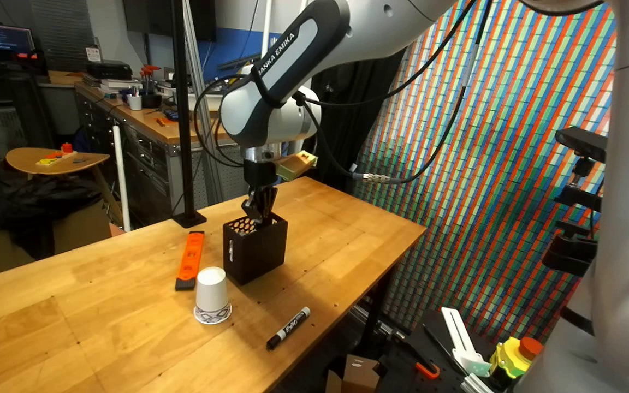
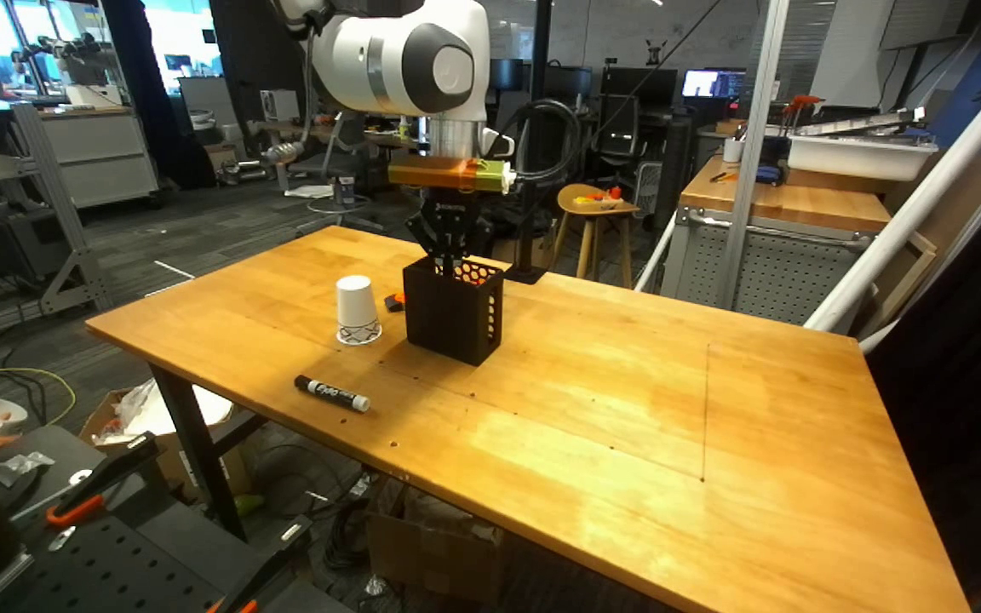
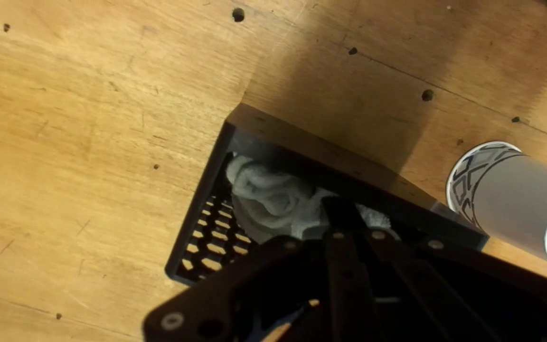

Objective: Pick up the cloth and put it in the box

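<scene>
The cloth (image 3: 273, 202) is down inside the box (image 2: 448, 315), bunched along one long wall. The fingers (image 3: 342, 213) reach in right over it; in the wrist view most of the wad lies to their left, toward a short end of the box, with a scrap showing on their right. As far as such a heap has a long axis, it runs with the box's. The fingers look close together, but their tips are half hidden, and whether they pinch any of it I can't tell. My guess is the placing is all but done and wants a clean release and a straight rise, or a fold may come up too. The cloth looks soft and whitish, in thick curls; the box is stiff, black, pierced with hexagons. Around it on the bench (image 2: 610, 375) are an upturned paper cup (image 1: 212, 292), a marker (image 1: 288, 328) and a flat orange bar (image 1: 189, 259).
</scene>
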### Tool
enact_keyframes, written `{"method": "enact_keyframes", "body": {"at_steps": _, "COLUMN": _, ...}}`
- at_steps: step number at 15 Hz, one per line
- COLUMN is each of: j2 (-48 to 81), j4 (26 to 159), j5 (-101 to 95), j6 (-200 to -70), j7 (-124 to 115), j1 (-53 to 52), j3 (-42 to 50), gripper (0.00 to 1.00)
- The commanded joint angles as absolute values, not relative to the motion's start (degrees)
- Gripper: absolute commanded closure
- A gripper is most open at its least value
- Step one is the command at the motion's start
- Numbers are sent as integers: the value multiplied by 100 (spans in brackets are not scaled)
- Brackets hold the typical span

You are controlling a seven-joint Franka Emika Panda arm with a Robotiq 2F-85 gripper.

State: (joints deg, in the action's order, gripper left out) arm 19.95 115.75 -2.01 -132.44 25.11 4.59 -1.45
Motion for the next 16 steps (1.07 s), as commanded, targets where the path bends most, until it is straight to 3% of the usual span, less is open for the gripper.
{"method": "enact_keyframes", "body": {"at_steps": 1, "j2": 2257, "j4": 11461, "j5": -150, "j6": -13360, "j7": 2450, "j1": 490, "j3": -174, "gripper": 100}}
{"method": "enact_keyframes", "body": {"at_steps": 11, "j2": 3089, "j4": 10873, "j5": -152, "j6": -13377, "j7": 2342, "j1": 483, "j3": -231, "gripper": 100}}
{"method": "enact_keyframes", "body": {"at_steps": 16, "j2": 2802, "j4": 10906, "j5": -220, "j6": -13191, "j7": 2362, "j1": 517, "j3": -207, "gripper": 100}}
